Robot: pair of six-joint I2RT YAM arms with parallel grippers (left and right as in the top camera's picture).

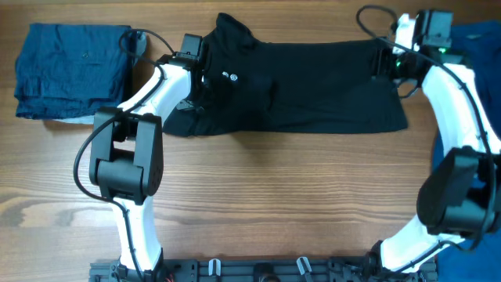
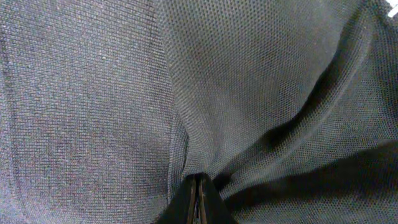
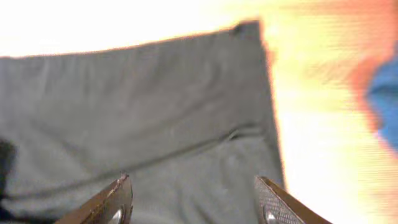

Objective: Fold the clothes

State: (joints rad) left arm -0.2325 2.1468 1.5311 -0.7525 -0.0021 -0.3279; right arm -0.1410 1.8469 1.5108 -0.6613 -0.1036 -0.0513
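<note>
Fabric of the black shirt (image 1: pixel 313 86) is lying spread along the far side of the desk (image 1: pixel 274 204); the left pincer (image 2: pixel 198 200) is clamping together on a fold near the collar, while the right pincer (image 3: pixel 196 204) is standing apart over the hem.

We are seeing the black shirt (image 2: pixel 124 93) as a fine, matt knitted mesh cloth, softly creased. The table (image 1: pixel 274 196) is showing smooth wood grain with a faint sheen. The left arm (image 1: pixel 145 90) and right arm (image 1: pixel 454 94) are wearing glossy white plastic shells. The fingers (image 3: pixel 118 199) of the right gripper (image 3: pixel 193 196) are gleaming like metal, with dimpled pads. The folded dark blue garments (image 1: pixel 70 70) are looking crinkled and matt.
</note>
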